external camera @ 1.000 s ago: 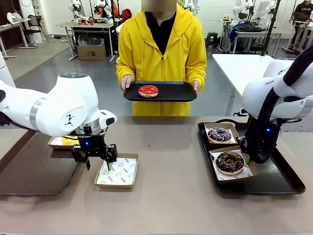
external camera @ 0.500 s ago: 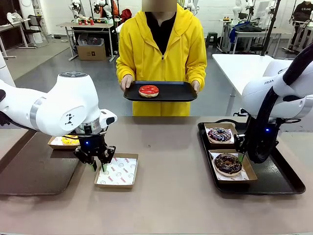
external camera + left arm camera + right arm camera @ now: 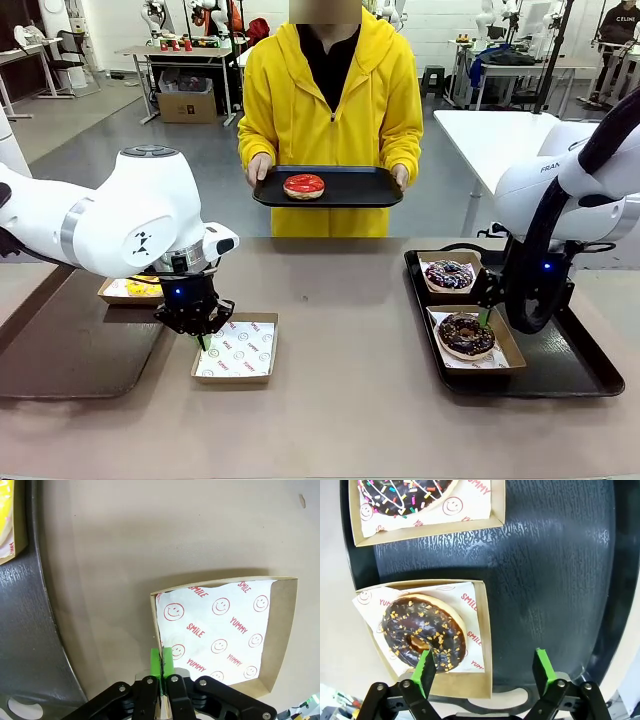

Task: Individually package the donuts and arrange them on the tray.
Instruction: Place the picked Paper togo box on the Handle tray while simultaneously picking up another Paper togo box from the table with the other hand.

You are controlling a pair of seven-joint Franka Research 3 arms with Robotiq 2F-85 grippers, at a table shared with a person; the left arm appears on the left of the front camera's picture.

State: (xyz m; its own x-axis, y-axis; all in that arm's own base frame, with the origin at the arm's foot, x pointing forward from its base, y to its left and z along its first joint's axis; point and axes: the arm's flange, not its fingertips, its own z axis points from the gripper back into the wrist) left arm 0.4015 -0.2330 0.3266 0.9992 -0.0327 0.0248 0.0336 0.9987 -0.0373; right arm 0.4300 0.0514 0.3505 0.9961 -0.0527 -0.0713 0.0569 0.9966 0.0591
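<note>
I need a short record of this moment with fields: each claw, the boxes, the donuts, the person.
left claw: shut on the wall of the empty box
right claw: open, above the chocolate donut in its box
sprinkled donut: boxed, on the black tray
red donut: on the person's tray
yellow donut: boxed, behind left arm
</note>
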